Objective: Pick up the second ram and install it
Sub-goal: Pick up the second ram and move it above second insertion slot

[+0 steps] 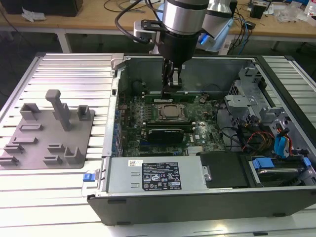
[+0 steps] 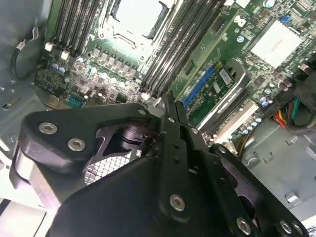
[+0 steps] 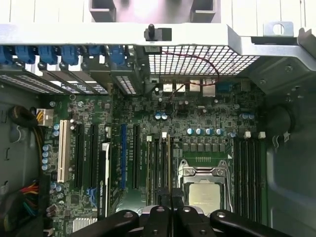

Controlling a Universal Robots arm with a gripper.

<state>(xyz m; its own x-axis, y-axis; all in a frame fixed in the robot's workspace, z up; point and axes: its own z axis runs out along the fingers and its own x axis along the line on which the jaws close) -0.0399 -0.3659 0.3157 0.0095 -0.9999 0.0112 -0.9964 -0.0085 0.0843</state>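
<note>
- Inside the open computer case [image 1: 113,113], the gripper [image 1: 169,90] reaches straight down to the memory slots just beside the processor socket [image 1: 170,112]
- Its fingers [image 2: 174,129] are pressed flat together in the second wrist view, with no gap between them
- The second ram [image 1: 185,97] is held lengthwise in the closed fingertips, above the board and not yet in a slot
- A black card [image 1: 168,133] sits on the socket's other side
- A grey parts holder [image 1: 47,133] rests on the table [image 1: 59,197] near its edge at the exterior view's left
</note>
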